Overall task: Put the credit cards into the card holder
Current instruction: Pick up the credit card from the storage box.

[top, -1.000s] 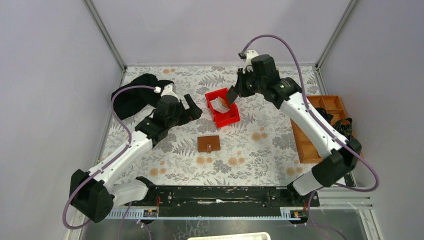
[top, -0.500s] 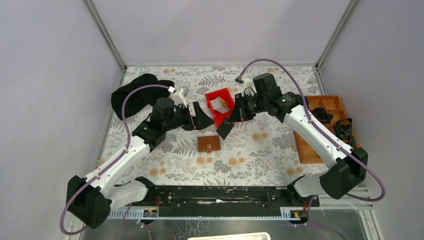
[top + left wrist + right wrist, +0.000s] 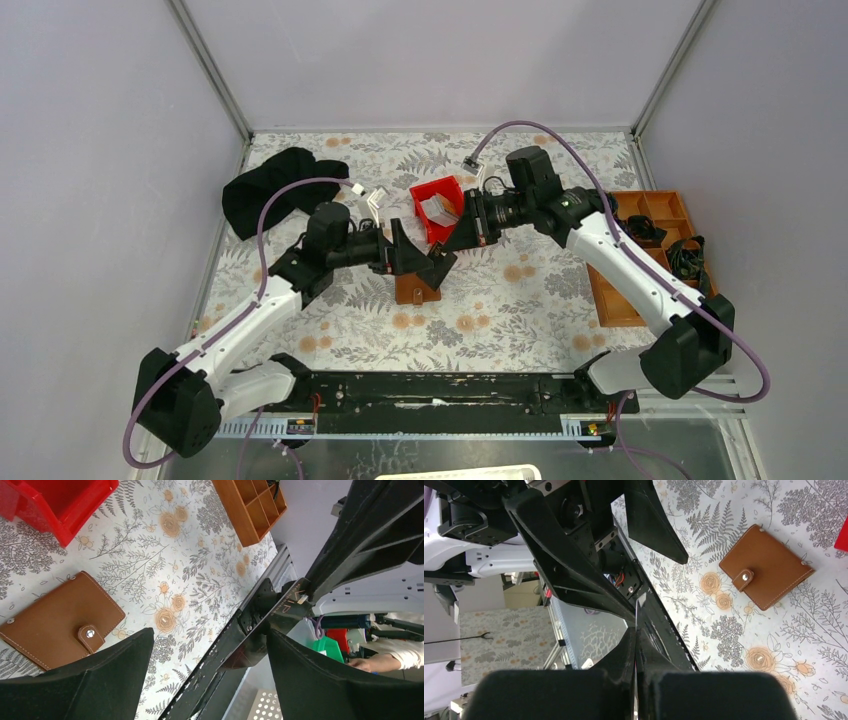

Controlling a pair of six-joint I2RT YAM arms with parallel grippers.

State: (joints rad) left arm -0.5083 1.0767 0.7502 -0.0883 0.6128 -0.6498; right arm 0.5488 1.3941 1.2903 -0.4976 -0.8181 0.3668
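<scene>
The brown card holder (image 3: 417,291) (image 3: 60,620) (image 3: 766,572) lies closed on the floral table, its tab clasp fastened. My right gripper (image 3: 452,248) (image 3: 636,635) is shut on a dark credit card (image 3: 441,262) (image 3: 280,625), which hangs high above the holder. In the right wrist view that card shows edge-on (image 3: 636,617). My left gripper (image 3: 411,254) (image 3: 210,635) is open, one finger on each side of the dark card without touching it. Light-coloured credit cards (image 3: 438,208) lie in the red bin.
The red bin (image 3: 452,232) (image 3: 60,505) stands just behind the holder. An orange-brown compartment tray (image 3: 610,300) (image 3: 250,505) sits at the right edge with black cables on it. A black cloth (image 3: 270,190) lies at the back left.
The right gripper carried the dark card from over the red bin down and left to above the holder. The left arm swung right, its open jaws now flanking the card.
</scene>
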